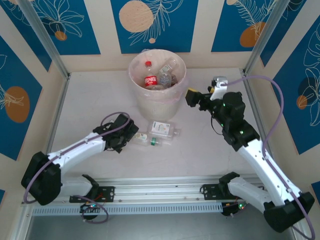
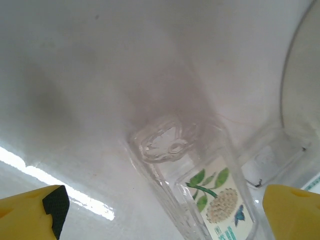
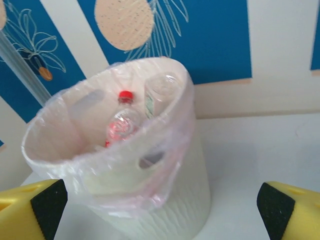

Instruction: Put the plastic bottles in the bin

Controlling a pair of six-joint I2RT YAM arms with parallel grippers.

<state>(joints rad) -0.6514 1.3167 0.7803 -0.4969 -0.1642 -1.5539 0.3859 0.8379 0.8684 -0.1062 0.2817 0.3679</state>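
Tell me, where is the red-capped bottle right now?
Seen from above, the red-capped bottle sits inside the bin at the far middle of the table, left of other clear bottles in there.

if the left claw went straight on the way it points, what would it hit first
The clear plastic bottle with the green-leaf label, lying just ahead of the open left claw; it looks close, though depth is unclear.
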